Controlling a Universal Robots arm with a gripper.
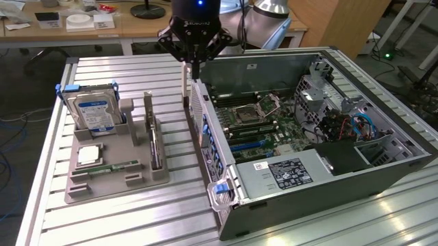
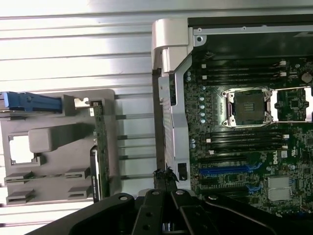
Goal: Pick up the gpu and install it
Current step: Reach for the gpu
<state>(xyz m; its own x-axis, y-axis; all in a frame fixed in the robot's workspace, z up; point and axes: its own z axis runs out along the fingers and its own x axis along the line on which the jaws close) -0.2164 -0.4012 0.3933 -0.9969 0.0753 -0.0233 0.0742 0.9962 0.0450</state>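
- the tool (image 1: 194,76) hangs above the side wall of the computer case (image 1: 205,128), at the end farthest from the exterior camera. its fingers are pinched fully together and i can make out nothing between them.
- a thin pale strip (image 1: 184,87) stands just beside the fingertips. whether it touches the tool i can't tell.
- the gpu (image 1: 156,146) is on the exterior view's left, on edge in its slot in the grey tray (image 1: 116,151) on the tabletop (image 1: 137,215). it is near the hard drive (image 1: 96,113) and well apart from the tool.
- to my eye the pick-up isn't done yet, and the blue slots (image 1: 247,146) on the board look unfilled.
- taking that card seems to call for opened fingers lined up with its thin top edge. they would have to come straight down between the tray's posts, clear of the case wall.
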